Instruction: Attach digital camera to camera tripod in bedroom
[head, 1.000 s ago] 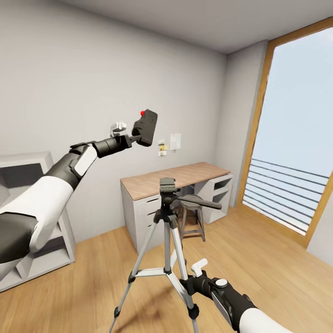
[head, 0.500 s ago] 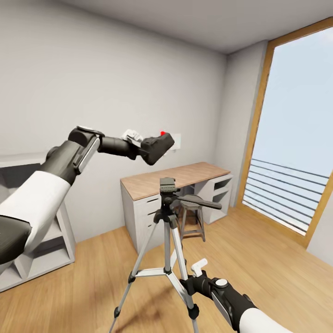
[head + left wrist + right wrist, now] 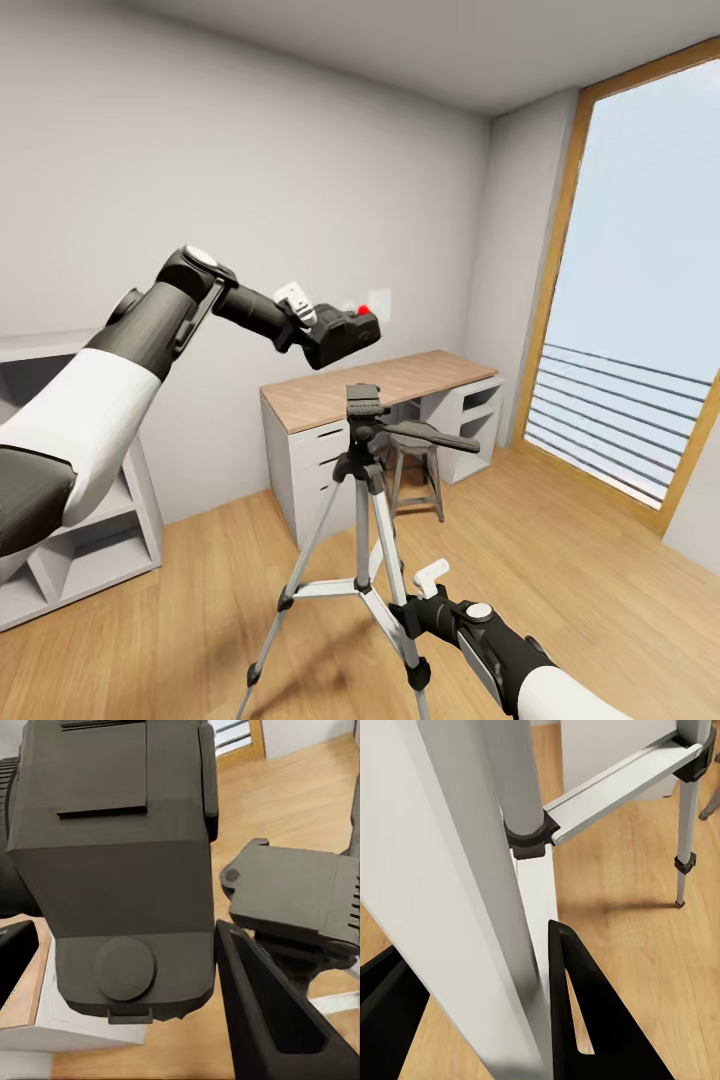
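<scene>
From the head camera, left gripper (image 3: 318, 330) closed on the digital camera (image 3: 344, 336), held above and a little left of the camera tripod (image 3: 362, 470) head, apart from it, before the wood-topped desk (image 3: 380, 385) in the bedroom; right gripper (image 3: 412, 608) clamped around a silver tripod leg low down. Along the left wrist, digital camera (image 3: 120, 862) gripped between dark fingers (image 3: 277, 1027), tripod head (image 3: 300, 896) just beside. Along the right wrist, fingers (image 3: 592, 1020) shut against the leg of the camera tripod (image 3: 465, 885), plank floor (image 3: 645, 907) beneath.

Wood-top desk (image 3: 385, 385) w/ stool (image 3: 415, 470) under it (by window (image 3: 640, 300)); white cube shelf (image 3: 80, 540) at left.
</scene>
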Motion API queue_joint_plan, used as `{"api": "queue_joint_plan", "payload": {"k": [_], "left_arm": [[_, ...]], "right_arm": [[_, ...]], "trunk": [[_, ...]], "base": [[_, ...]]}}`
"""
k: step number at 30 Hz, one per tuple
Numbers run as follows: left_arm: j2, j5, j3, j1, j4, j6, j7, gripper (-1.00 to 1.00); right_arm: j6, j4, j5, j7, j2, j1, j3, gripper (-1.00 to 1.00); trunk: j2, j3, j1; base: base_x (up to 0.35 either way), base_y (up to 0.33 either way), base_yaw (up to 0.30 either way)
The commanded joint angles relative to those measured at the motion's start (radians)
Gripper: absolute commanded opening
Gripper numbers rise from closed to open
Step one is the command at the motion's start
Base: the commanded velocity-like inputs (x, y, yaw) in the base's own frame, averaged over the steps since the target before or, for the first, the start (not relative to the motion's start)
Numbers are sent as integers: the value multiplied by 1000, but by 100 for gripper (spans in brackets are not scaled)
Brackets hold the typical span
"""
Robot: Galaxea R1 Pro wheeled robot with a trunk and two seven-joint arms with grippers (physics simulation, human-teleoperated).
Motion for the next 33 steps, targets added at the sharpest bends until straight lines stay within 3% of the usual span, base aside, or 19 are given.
{"api": "queue_joint_plan", "payload": {"k": [1, 7, 13, 20, 24, 29, 33], "left_arm": [[0, -18, 0, -2, -4, 0, -15, -100], [-2, -44, 2, -3, -59, -2, -108, -100], [0, -47, 10, -3, -147, -2, -120, -100], [-2, -40, 11, -3, -173, -2, -125, -100], [0, -16, 9, -3, -179, -3, -127, -100], [7, 15, -10, -3, -165, -4, -127, -100], [17, 26, -83, -3, -143, -10, -132, -100]], "right_arm": [[2, -2, 13, -1, 0, -1, 0, -100], [3, -2, 13, -2, 1, -1, 0, -100], [4, -1, 13, -6, 1, -1, 0, -100], [2, -1, 13, -10, 1, -1, 0, -100], [2, -1, 13, -11, 1, -1, 0, -100], [2, -1, 13, -11, 1, -1, 0, -100], [1, -2, 13, -11, 0, -1, 0, -100]], "trunk": [[-2, -2, 0], [-2, -2, 0], [-2, -2, 0], [-2, -2, 0], [-2, -2, 0], [-2, -2, 0], [-2, -2, 0]], "base": [[0, 0, 0], [0, 0, 0], [0, 0, 0], [0, 0, 0], [0, 0, 0], [0, 0, 0], [0, 0, 0]]}}
